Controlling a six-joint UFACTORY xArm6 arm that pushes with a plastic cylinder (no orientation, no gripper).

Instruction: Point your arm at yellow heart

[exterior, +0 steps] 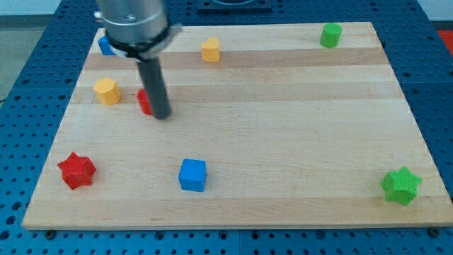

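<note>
No jaws here, only a rod. My tip (162, 115) touches a part-hidden red block (144, 102). Two yellow blocks sit near: one (107, 91) toward the view's left, the likelier yellow heart (210, 49) up-right of my tip. Approach under way; next, slide toward it.

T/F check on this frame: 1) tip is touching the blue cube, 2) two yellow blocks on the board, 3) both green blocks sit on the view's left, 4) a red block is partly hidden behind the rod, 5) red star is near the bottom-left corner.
1) False. My tip is far from the blue cube, up by the red block.
2) True: one yellow block left of the rod, another yellow block near the view's top.
3) False. The green cylinder and green star are on the view's right.
4) True.
5) True: red star.
</note>
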